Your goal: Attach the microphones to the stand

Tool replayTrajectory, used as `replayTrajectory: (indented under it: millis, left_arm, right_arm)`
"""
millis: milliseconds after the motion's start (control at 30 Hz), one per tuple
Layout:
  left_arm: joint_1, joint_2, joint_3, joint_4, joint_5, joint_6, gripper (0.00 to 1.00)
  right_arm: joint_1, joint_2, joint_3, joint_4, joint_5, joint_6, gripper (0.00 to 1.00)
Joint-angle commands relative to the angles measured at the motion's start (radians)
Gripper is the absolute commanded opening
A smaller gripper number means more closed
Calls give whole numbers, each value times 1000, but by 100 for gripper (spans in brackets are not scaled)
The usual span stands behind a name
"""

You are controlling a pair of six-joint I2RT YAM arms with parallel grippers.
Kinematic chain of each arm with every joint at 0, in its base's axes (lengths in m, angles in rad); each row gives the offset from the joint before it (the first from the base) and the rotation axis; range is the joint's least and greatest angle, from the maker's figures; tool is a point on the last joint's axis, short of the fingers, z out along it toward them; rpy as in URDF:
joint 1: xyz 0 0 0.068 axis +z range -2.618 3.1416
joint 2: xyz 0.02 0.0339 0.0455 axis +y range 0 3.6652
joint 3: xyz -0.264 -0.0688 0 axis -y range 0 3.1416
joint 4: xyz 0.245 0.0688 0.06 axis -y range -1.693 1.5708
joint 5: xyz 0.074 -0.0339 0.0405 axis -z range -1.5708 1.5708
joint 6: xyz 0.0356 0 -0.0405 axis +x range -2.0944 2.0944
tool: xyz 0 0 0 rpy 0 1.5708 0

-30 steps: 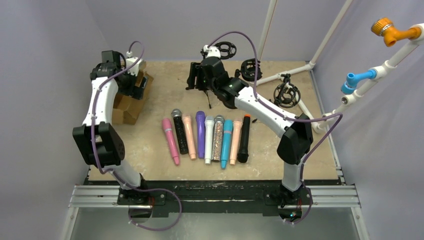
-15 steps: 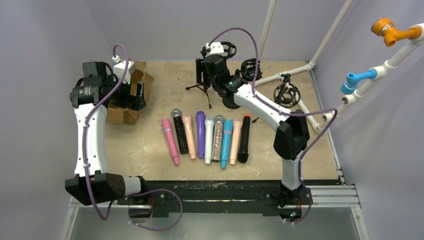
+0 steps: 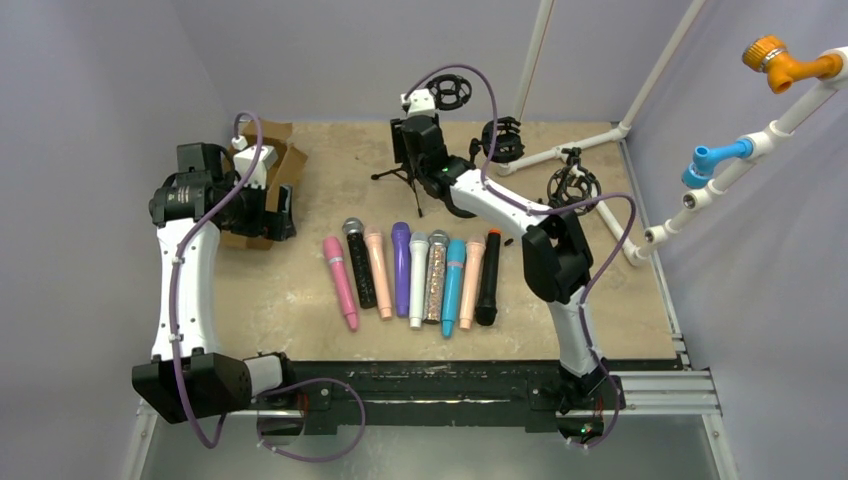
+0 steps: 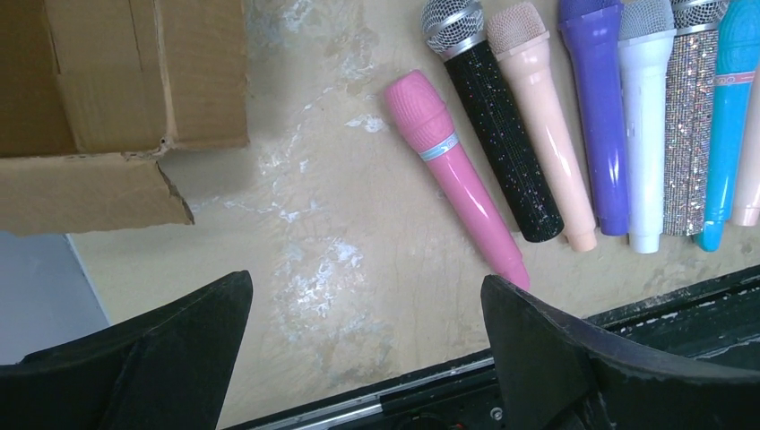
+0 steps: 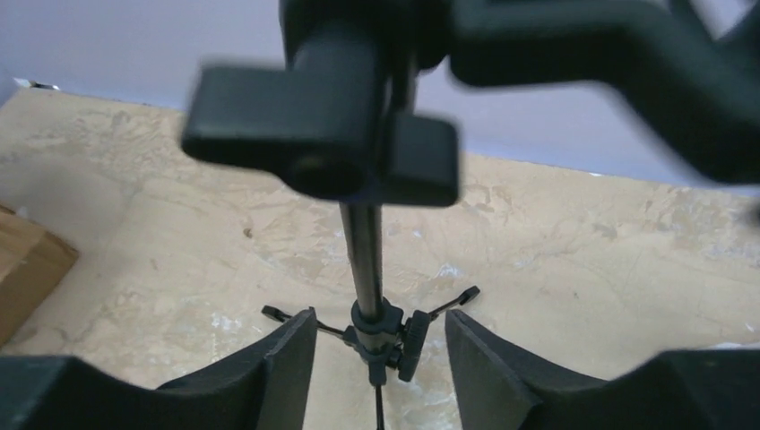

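Cardboard box [image 4: 116, 90] at 10 o'clock, just beside left gripper [image 4: 366, 282]: fingers spread wide, holding nothing, hanging above bare table near pink mic [image 4: 453, 175]. Counted nine mics [image 3: 415, 275] side by side at table centre, heads toward 12, none lifted. Right gripper [image 5: 381, 315] at 12 o'clock facing stand [image 5: 363, 260]: fingers parted, gripping nothing. Clip [image 5: 323, 134] blurred, seemingly empty. Judged barely begun, with every mic left to mount.

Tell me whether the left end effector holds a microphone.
No, the left end effector is open and empty, the pink microphone lying on the table.
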Motion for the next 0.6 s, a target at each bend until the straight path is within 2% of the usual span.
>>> replayTrajectory:
  millis: [0,133,233,400,567]
  left_arm:
    - [13,-48,-10,7,-35,-9,100]
    - [13,-58,-26,15,-64,1,100]
    - [13,-68,-44,22,-83,2,100]
    - [13,-87,-74,45,-87,-4,100]
    - [13,-98,-70,52,-105,-17,100]
  right_arm:
    - [-1,12,40,174,19,-91,52]
    - [0,15,37,255,26,-145,21]
    - [0,15,57,278,25,-169,2]
    - [0,14,106,285,20,-216,0]
    - [12,-29,154,244,-12,-183,0]
